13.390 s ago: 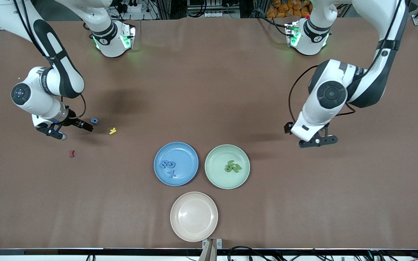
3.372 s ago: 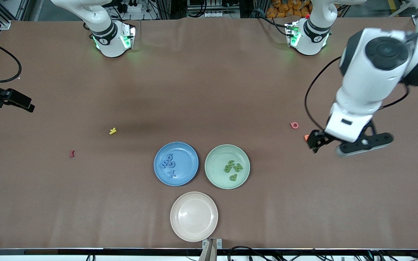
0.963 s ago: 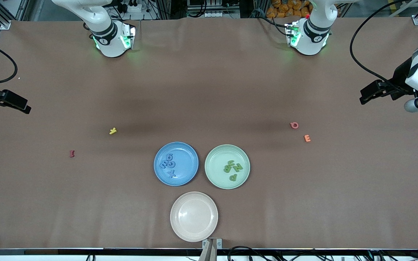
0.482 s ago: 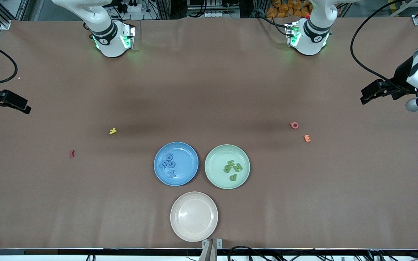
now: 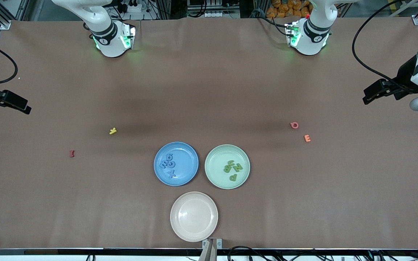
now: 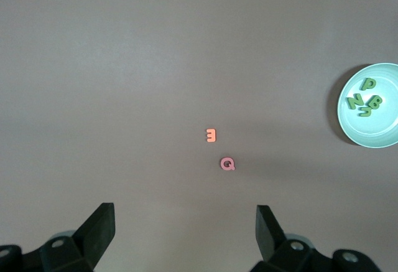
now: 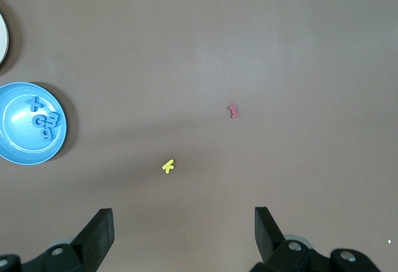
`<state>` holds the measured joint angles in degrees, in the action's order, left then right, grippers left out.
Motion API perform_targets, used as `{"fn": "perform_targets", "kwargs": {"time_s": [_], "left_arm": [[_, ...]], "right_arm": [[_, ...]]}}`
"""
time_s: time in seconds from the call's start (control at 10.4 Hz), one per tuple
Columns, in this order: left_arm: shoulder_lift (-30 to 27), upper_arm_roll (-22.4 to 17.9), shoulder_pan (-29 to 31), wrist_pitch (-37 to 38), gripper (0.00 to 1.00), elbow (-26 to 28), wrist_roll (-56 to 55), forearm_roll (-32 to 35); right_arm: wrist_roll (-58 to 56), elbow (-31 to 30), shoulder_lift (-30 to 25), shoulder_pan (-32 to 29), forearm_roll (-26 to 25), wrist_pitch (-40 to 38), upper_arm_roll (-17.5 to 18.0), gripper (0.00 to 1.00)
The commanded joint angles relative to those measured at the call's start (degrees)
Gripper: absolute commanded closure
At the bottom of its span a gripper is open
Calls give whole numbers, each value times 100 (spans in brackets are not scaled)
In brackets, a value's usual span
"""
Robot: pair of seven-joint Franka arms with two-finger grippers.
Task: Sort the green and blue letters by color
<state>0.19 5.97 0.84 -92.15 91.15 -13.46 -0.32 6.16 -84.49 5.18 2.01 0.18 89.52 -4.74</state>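
Blue letters [image 5: 169, 165]: four; green letters [image 5: 233, 169]: four (each gripper, left [image 6: 185, 238] and right [image 7: 183, 238], gapes empty).

the surface [image 5: 209, 90] has a matt brown cover, like cloth or paper. the three plates [image 5: 193, 216] look smooth, slightly glossy plastic. the blue and green letters [image 5: 169, 166] look matt.

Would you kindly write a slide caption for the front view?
Blue letters on the blue plate, green letters on the green plate; both open hands, left and right, parked at the table's ends.
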Motion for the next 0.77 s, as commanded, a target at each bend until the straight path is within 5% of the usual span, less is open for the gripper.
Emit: {"fn": "perform_targets", "kwargs": {"time_s": [0.0, 0.67], "left_arm": [[-19, -8, 22, 5, 0, -36, 142, 23], [-1, 36, -66, -4, 0, -45, 238, 129]], "right_arm": [[-62, 20, 27, -104, 88, 57, 78, 0], [-62, 20, 36, -104, 88, 75, 78, 0]]}}
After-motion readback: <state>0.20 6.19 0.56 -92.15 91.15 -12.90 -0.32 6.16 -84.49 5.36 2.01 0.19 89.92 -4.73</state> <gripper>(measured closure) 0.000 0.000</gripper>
